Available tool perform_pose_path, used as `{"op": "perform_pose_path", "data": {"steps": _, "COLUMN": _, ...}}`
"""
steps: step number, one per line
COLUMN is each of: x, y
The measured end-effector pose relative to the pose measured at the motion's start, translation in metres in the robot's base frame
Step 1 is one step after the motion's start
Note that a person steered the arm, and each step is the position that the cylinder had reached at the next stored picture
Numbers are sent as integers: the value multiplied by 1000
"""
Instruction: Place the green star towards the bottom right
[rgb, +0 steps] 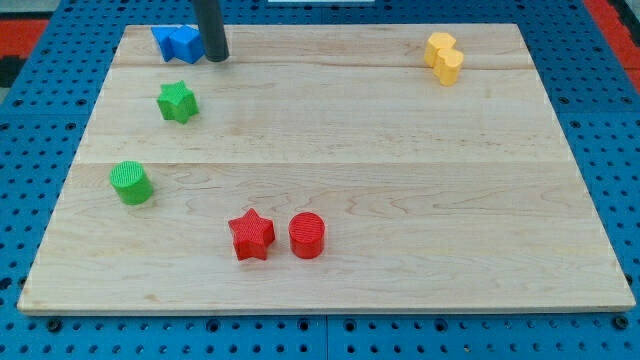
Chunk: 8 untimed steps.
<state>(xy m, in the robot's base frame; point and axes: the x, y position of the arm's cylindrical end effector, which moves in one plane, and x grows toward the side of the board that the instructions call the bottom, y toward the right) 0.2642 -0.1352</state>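
Observation:
The green star (177, 101) lies at the board's upper left. My tip (217, 58) stands above and to the right of the star, apart from it, right beside the blue block (177, 43) at the view's top left. A green cylinder (131, 182) sits below the star near the left edge.
A red star (251, 235) and a red cylinder (307, 235) sit side by side at the lower middle. A yellow block (444, 56) is at the top right. The wooden board (420, 180) rests on a blue pegboard, and its edges show on all sides.

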Motion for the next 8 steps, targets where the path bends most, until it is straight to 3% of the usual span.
{"op": "perform_pose_path", "data": {"steps": 2, "x": 35, "y": 0}}
{"op": "perform_pose_path", "data": {"steps": 5, "x": 74, "y": -52}}
{"op": "perform_pose_path", "data": {"steps": 7, "x": 80, "y": -62}}
{"op": "perform_pose_path", "data": {"steps": 8, "x": 80, "y": -100}}
